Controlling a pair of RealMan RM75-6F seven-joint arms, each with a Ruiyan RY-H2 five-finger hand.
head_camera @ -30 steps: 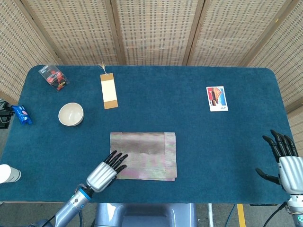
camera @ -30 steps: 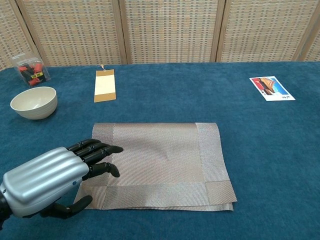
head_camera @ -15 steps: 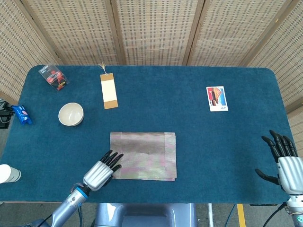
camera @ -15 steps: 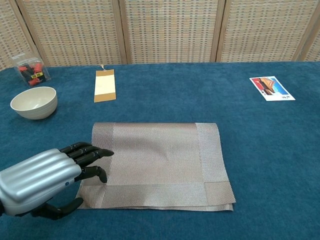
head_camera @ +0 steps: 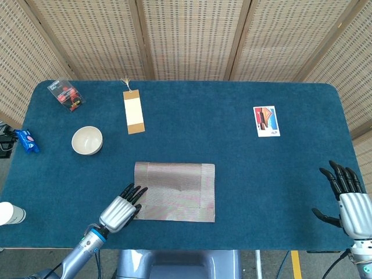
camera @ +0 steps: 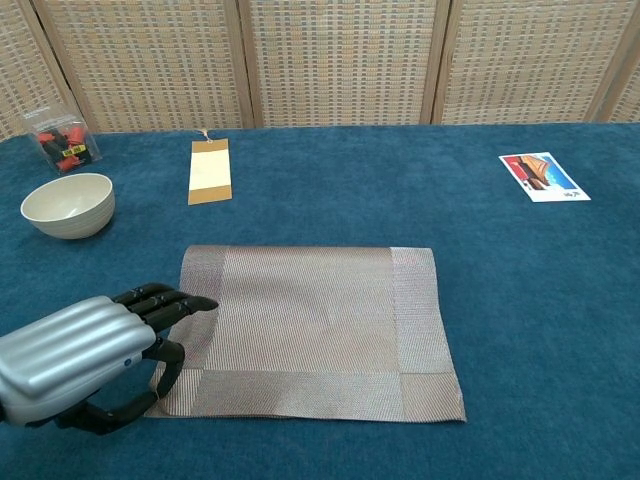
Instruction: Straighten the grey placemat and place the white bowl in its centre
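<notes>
Near the front edge of the worktop (head_camera: 232, 192), the left hand (camera: 85, 350) is resting on the left border of the placemat (camera: 315, 330), fingers (camera: 165, 302) lying on the fabric and the thumb curling at the near-left corner; whether it is pinching the edge or only pressing on it cannot be told. The placemat is lying folded, its long sides running roughly parallel to the front edge. The bowl (head_camera: 87, 140) is sitting upright well to the left rear, apart from the placemat. The right hand (head_camera: 347, 195) is hovering at the far right, fingers spread, holding nothing. To unfold the placemat well, the operator should be gripping the top layer's corner, bringing it up and over to the back, and lifting off vertically to avoid wrinkling the fabric. The bowl transfer is not yet begun.
</notes>
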